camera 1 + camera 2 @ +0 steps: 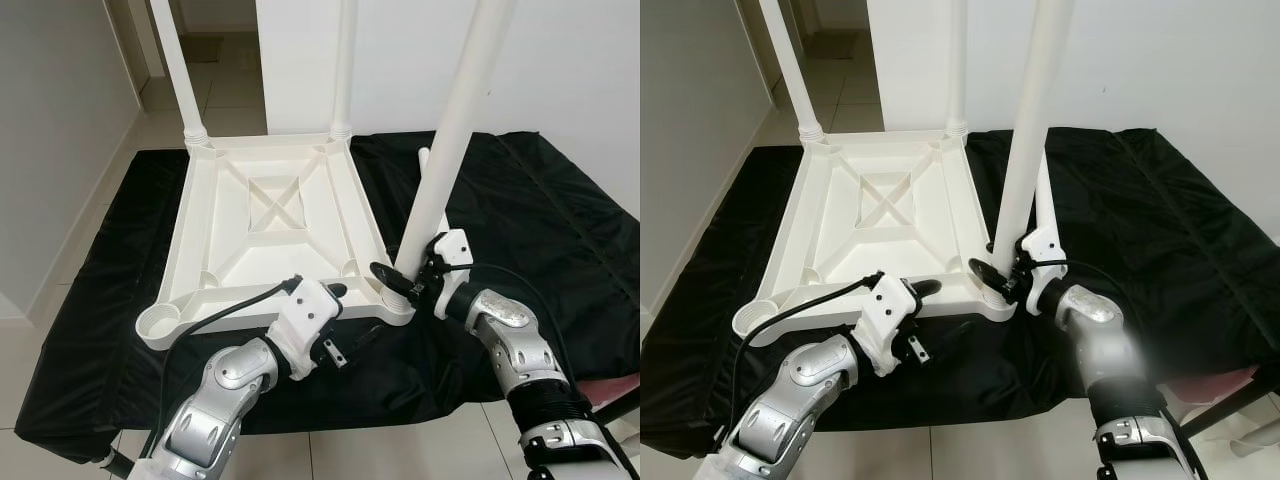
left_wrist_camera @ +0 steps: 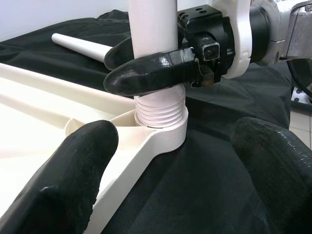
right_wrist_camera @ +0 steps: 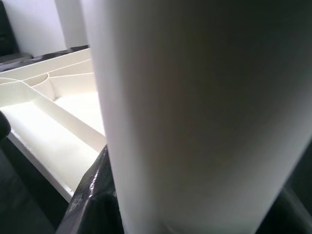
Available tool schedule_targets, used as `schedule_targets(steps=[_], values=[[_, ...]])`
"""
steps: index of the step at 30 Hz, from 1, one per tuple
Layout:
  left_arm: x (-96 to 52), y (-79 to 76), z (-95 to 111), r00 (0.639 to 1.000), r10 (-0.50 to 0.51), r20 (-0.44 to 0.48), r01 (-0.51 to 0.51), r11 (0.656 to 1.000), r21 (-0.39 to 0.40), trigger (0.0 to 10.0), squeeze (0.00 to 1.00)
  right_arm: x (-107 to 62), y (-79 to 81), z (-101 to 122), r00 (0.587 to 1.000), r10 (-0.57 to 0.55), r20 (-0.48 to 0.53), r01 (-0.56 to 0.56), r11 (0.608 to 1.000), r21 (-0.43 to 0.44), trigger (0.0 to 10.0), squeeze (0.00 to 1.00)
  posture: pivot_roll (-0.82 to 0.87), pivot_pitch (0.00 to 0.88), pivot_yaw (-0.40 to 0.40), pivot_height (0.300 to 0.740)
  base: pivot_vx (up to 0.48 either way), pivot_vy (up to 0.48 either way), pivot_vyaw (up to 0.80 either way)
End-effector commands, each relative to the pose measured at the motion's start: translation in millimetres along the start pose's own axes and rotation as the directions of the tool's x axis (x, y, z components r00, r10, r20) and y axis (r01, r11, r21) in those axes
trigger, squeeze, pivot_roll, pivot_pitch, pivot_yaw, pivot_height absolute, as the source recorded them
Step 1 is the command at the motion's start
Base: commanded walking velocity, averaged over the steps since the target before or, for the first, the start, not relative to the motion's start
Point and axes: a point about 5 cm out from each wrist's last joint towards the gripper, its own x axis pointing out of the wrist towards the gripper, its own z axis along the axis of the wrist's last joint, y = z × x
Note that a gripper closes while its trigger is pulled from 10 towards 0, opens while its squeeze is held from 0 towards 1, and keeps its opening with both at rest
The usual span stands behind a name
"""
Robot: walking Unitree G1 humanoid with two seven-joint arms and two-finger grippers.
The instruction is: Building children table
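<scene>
A white plastic table top [image 1: 265, 250] lies upside down on a black sheet [image 1: 520, 210]. Two legs [image 1: 180, 70] [image 1: 345, 60] stand in its far corner sockets. My right gripper [image 1: 398, 280] is shut on a third white leg [image 1: 450, 130] just above its threaded end [image 2: 161, 109], which sits in the near right corner socket [image 2: 165, 134]; the leg leans slightly to the right. My left gripper [image 1: 350, 315] is open at the table's front rim beside that socket, its fingers [image 2: 63, 185] spread wide and holding nothing. The near left socket [image 1: 160, 320] holds nothing.
A loose white leg [image 2: 78, 45] lies on the sheet behind the held one. Pale floor tiles [image 1: 230, 90] surround the sheet, with white walls left and behind and a doorway at the back. A reddish object [image 1: 610, 395] sits at the sheet's near right edge.
</scene>
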Motion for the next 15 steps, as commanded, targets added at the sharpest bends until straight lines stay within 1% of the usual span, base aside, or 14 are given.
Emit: schedule_targets(steps=[1,2,3,4,5,6,10,11,12,13,14,15], values=[[-1.1,1.1,-1.9,0.999,0.039,-0.014,-0.039,0.999,0.001,10.0,0.00,0.9,0.9,-4.6,0.999,0.024,-0.034,-0.024,1.000,-0.002,0.0,0.00,-0.05,0.022,0.029,0.740,0.000,0.000,0.00],[-1.2,0.9,-2.0,0.999,0.041,-0.014,-0.041,0.999,0.000,10.0,0.00,-0.3,-0.4,-5.9,0.999,0.023,-0.037,-0.022,0.999,0.025,10.0,0.00,-0.05,0.022,0.029,0.740,0.000,0.000,0.00],[-1.2,0.9,-2.0,0.999,0.041,-0.014,-0.041,0.999,0.000,10.0,0.00,-0.3,-0.4,-5.9,0.999,0.023,-0.037,-0.022,0.999,0.025,10.0,0.00,-0.05,0.022,0.029,0.740,0.000,0.000,0.00],[-1.2,0.8,-2.1,0.999,0.041,-0.014,-0.041,0.999,0.000,10.0,0.00,-0.7,-1.6,-5.5,0.999,0.013,-0.029,-0.011,0.999,0.052,10.0,0.00,-0.05,0.021,0.029,0.740,0.000,0.000,0.00],[-1.2,0.8,-2.1,0.999,0.041,-0.014,-0.041,0.999,0.000,10.0,0.00,-0.7,-1.6,-5.5,0.999,0.013,-0.029,-0.011,0.999,0.052,10.0,0.00,-0.05,0.021,0.029,0.740,0.000,0.000,0.00],[-1.1,1.0,-2.0,0.999,0.042,-0.014,-0.042,0.999,0.000,10.0,0.00,-0.3,-1.8,-3.9,1.000,-0.016,-0.020,0.017,0.997,0.069,10.0,0.00,-0.05,0.021,0.026,0.740,0.000,0.000,0.00],[-1.2,1.1,-1.9,0.999,0.042,-0.014,-0.042,0.999,0.001,10.0,0.00,0.5,-1.8,-2.8,0.999,-0.037,-0.012,0.038,0.996,0.082,10.0,0.00,-0.05,0.022,0.025,0.740,0.000,0.000,0.00],[-1.2,1.2,-1.8,0.999,0.042,-0.014,-0.042,0.999,0.001,10.0,0.00,1.7,-2.2,-2.1,0.996,-0.087,-0.014,0.088,0.993,0.081,10.0,0.00,-0.05,0.021,0.024,0.740,0.000,0.000,0.00],[-1.2,1.2,-1.8,0.999,0.042,-0.014,-0.042,0.999,0.001,10.0,0.00,1.7,-2.2,-2.1,0.996,-0.087,-0.014,0.088,0.993,0.081,10.0,0.00,-0.05,0.021,0.024,0.740,0.000,0.000,0.00],[-1.4,0.8,-1.9,0.999,0.043,-0.015,-0.043,0.999,-0.001,10.0,0.00,3.2,-4.4,-2.4,0.981,-0.191,-0.030,0.193,0.978,0.078,10.0,0.00,-0.05,0.022,0.023,0.740,0.000,0.000,0.00],[-1.4,0.8,-1.9,0.999,0.043,-0.015,-0.043,0.999,-0.001,10.0,0.00,3.2,-4.4,-2.4,0.981,-0.191,-0.030,0.193,0.978,0.078,10.0,0.00,-0.05,0.022,0.023,0.740,0.000,0.000,0.00],[-1.5,0.5,-2.0,0.999,0.042,-0.015,-0.042,0.999,-0.002,10.0,0.00,3.9,-3.7,-1.2,0.974,-0.225,-0.029,0.226,0.972,0.068,10.0,0.00,-0.06,0.023,0.021,0.740,0.000,0.000,0.00]])
